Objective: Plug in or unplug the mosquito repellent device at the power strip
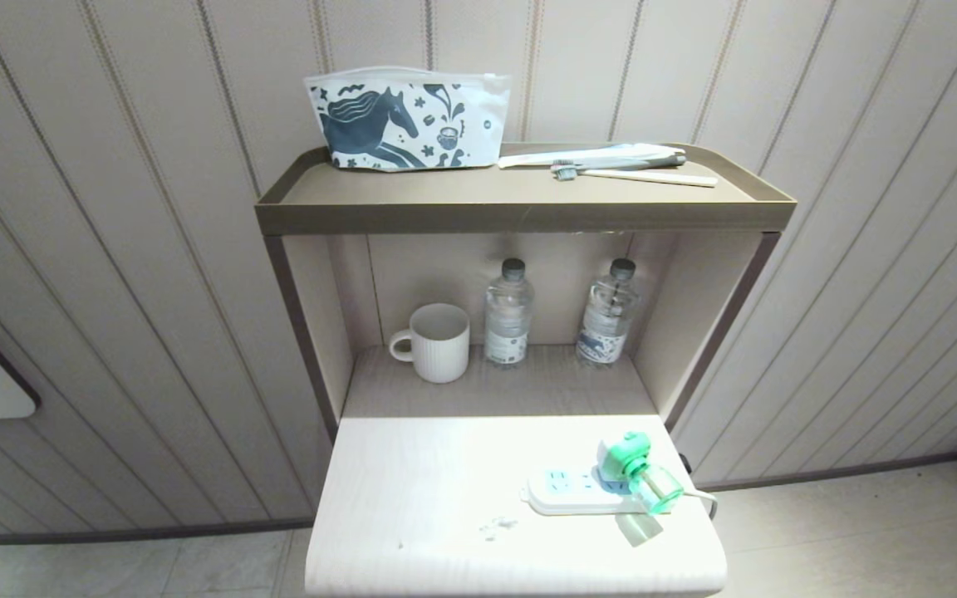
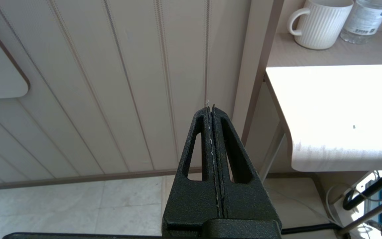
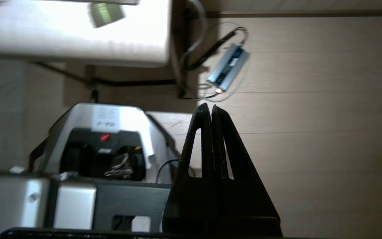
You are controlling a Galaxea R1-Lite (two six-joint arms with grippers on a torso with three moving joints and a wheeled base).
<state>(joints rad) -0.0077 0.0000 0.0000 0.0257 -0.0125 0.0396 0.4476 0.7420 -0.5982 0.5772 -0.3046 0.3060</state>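
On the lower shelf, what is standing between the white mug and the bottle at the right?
In the head view, a second water bottle stands between the mug and the right bottle, closer to the mug. Nothing else is there.

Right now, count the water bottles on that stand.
2. Both stand upright at the back of the lower shelf: one bottle just right of the mug, the other bottle further right, near the side wall. None seem hidden.
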